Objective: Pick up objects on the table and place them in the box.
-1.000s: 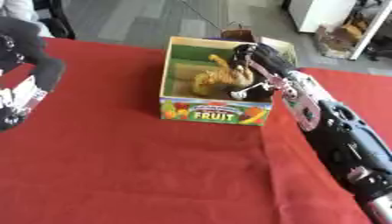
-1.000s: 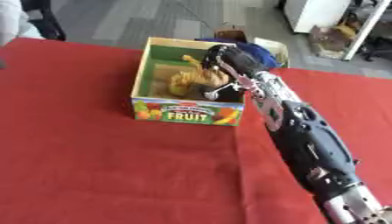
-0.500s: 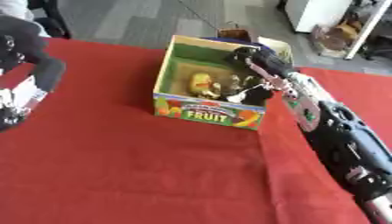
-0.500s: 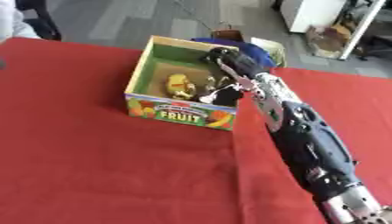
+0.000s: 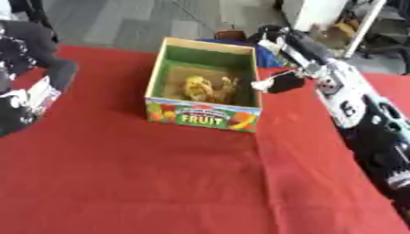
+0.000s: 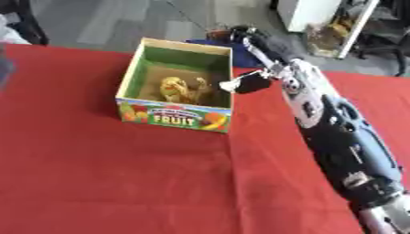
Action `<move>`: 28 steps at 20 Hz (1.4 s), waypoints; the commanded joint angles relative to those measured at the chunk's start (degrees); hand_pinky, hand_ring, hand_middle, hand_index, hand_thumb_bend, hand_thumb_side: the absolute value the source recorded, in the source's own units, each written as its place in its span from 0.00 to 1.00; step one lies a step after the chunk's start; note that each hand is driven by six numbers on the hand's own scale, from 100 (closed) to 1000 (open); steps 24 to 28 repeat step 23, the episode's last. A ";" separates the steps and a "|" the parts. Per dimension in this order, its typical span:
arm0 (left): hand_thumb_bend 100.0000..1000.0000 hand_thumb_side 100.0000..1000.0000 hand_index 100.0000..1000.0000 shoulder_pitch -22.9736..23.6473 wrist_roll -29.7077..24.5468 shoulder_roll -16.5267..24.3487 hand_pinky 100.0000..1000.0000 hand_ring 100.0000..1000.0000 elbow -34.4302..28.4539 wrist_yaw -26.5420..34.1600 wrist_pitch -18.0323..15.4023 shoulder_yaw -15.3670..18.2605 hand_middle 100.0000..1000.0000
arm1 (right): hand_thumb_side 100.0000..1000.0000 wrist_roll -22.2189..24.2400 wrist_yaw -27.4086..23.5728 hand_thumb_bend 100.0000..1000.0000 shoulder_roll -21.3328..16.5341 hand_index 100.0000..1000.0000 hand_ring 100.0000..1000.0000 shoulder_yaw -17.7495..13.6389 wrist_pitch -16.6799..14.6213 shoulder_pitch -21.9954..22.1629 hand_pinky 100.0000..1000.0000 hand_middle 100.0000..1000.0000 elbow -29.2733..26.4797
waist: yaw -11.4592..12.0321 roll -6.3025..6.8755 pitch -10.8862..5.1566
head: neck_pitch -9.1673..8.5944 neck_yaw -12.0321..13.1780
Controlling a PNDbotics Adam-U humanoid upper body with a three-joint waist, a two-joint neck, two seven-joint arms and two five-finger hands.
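A cardboard box [image 5: 202, 118] with a green inside and a FRUIT label stands on the red table, toward the far edge. In it lies a yellow-brown object [image 5: 205, 88], low against the bottom. My right hand [image 5: 290, 45] hovers just outside the box's right wall, near its far right corner. It is open, the fingers stretched toward the far side and the thumb [image 6: 240, 84] hanging by the rim, with nothing in it. My left hand [image 5: 32, 89] shows at the left edge, away from the box.
Red cloth [image 5: 128, 183] covers the table, with a crease running from the box's right corner toward me. A blue thing [image 6: 210, 43] lies behind the box at the table's far edge. Grey floor and a white cabinet [image 6: 308, 13] lie beyond.
My right hand was inside the box with the yellow-brown object; it has let go and drawn back up and to the right, outside the box. The object now lies in the box.
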 commanded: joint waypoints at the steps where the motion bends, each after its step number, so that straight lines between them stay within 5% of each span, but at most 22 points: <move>1: 0.49 0.23 0.62 0.90 1.89 1.58 0.52 0.47 0.85 -0.64 0.08 1.26 0.48 | 0.24 -1.80 -11.16 0.30 -3.34 0.77 0.94 -0.36 3.24 3.19 0.77 0.64 -10.66 | -1.23 0.27 -1.67 | 1.59 1.99; 6: 0.49 0.24 0.62 3.74 3.96 1.74 0.52 0.48 2.41 -1.04 0.12 2.04 0.48 | 0.22 -5.59 -23.99 0.20 -2.55 0.74 0.94 -4.36 9.38 15.69 0.76 0.61 -25.07 | -3.26 0.27 -2.26 | 3.57 3.49; 15: 0.48 0.25 0.61 7.07 5.17 1.47 0.51 0.46 2.82 -1.03 0.11 2.77 0.47 | 0.26 -10.03 -30.91 0.08 3.54 0.70 0.95 -9.30 11.23 31.30 0.75 0.58 -34.47 | -4.61 0.42 -2.93 | 6.34 5.61; 22: 0.48 0.27 0.60 9.43 5.67 0.39 0.51 0.46 2.85 -0.86 0.09 2.89 0.46 | 0.29 -9.76 -31.78 0.02 8.47 0.68 0.95 -10.26 11.97 37.17 0.74 0.57 -36.01 | -5.15 0.61 -3.26 | 8.12 6.78; 28: 0.48 0.27 0.60 9.67 5.70 0.24 0.51 0.46 2.81 -0.83 0.07 2.92 0.46 | 0.29 -9.72 -31.69 0.02 9.03 0.68 0.95 -10.34 12.09 37.54 0.74 0.57 -36.08 | -5.18 0.69 -3.28 | 8.30 6.91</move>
